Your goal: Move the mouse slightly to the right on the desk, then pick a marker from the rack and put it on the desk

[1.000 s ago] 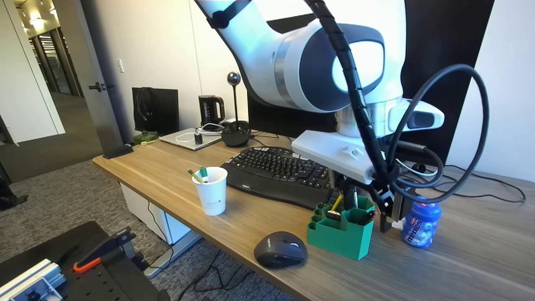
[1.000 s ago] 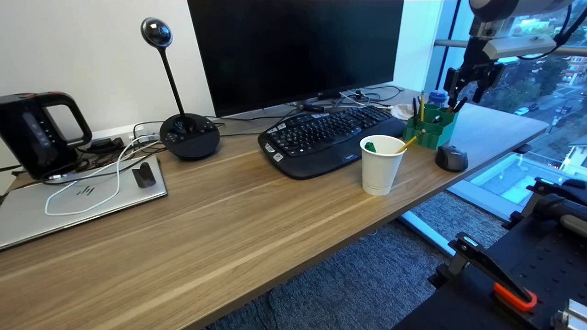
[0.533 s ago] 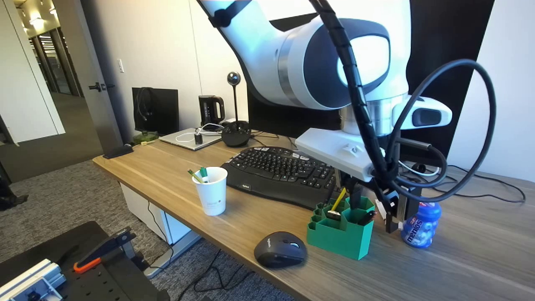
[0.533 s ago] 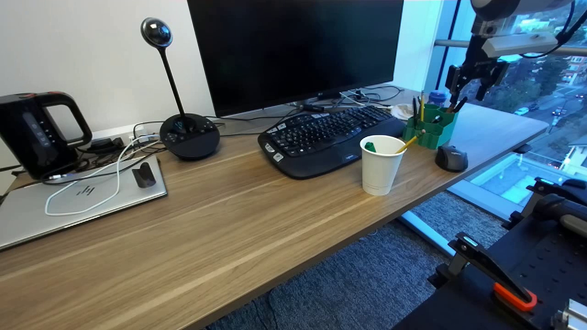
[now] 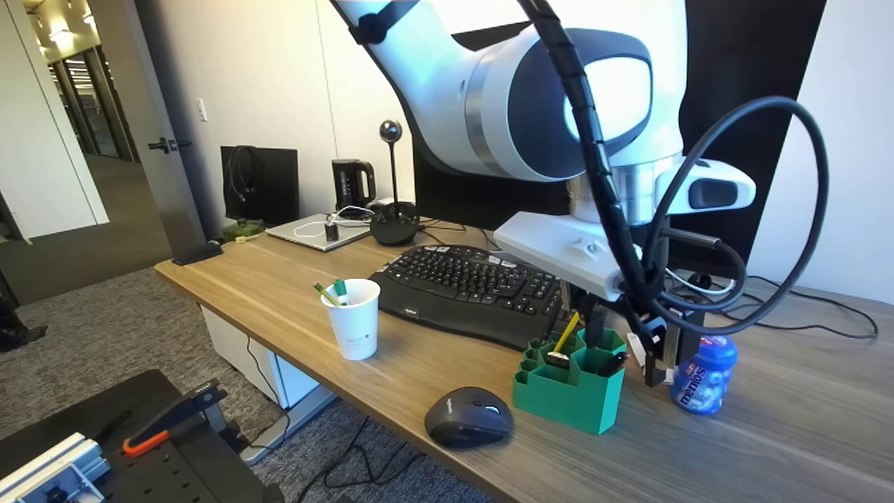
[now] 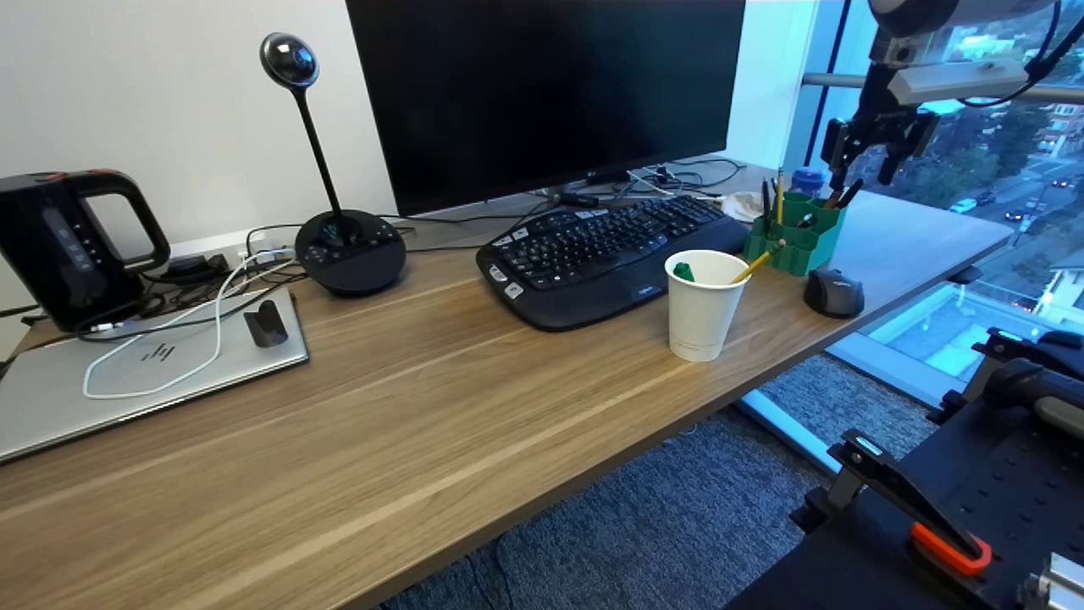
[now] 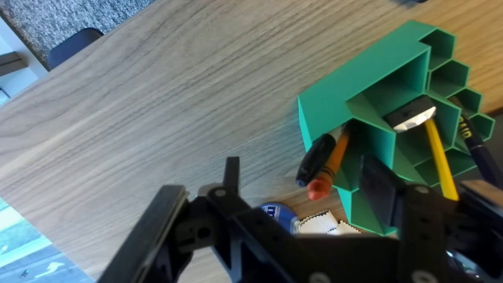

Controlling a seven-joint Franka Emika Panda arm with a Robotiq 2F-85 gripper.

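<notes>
Gripper (image 7: pixel 300 165) points down (jaws parted) at the rack (image 7: pixel 346 88).

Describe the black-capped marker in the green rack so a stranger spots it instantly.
On the wooden desk, near the keyboard, stands a green rack. In the wrist view, the marker leans out over its rim beside an orange, red-tipped stick. Its black cap sets it apart from that stick; the dark pen with yellow lettering stands in another slot.
</notes>
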